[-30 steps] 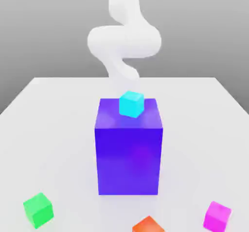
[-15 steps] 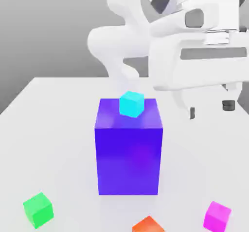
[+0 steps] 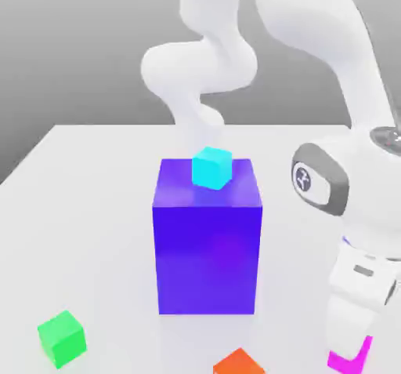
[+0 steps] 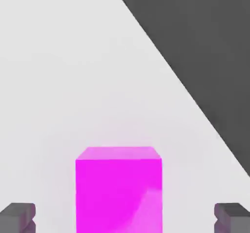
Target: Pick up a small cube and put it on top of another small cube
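Between the open fingers of the white two-finger gripper [image 4: 125, 218] stands the glossy magenta-pink cube [image 4: 118, 195], with a free gap on each side of it. Toward the exterior view's left of the hand, bare white tabletop [image 3: 294, 286] leaves a lane before the big glossy blue-purple block [image 3: 207, 259], a tall obstacle raised further by the small cyan cube [image 3: 212, 168] on top. Low on that same side sit the small orange cube [image 3: 239, 363] and, well apart, the small green cube [image 3: 62, 339].

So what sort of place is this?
Most likely a simulated robot test scene: a plain white tabletop against a blank grey backdrop, a white robot arm, and flat-coloured cubes around a big blue-purple block.
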{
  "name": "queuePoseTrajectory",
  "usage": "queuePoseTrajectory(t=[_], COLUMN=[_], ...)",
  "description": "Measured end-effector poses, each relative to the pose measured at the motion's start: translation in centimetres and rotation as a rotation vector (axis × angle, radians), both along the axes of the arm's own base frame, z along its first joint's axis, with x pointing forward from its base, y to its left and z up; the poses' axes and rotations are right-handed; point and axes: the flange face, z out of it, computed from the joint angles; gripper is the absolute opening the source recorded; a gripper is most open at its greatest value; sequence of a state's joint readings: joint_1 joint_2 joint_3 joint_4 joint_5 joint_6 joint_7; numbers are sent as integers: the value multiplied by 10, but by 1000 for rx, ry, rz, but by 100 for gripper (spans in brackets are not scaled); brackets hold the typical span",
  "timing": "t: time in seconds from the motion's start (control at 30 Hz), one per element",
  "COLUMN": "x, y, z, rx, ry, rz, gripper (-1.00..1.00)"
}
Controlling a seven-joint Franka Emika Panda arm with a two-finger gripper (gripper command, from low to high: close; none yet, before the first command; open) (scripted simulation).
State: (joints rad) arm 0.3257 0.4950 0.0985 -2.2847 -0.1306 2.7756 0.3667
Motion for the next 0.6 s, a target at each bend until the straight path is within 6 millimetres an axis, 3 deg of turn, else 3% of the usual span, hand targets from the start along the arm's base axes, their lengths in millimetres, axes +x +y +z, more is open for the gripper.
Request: queuePoseTrajectory(t=[0.23,0.37,0.4,0.5,0.6], x=[0,0,4,25,34], y=[0,0,-13,-87,-162], z=[-3,43,52,64,73], rx=[-1,-1,-3,-16,-21], ry=[1,2,1,0,-1], rz=[1,1,-41,-282,-522], gripper=[-100,-100,-100,-100,-100])
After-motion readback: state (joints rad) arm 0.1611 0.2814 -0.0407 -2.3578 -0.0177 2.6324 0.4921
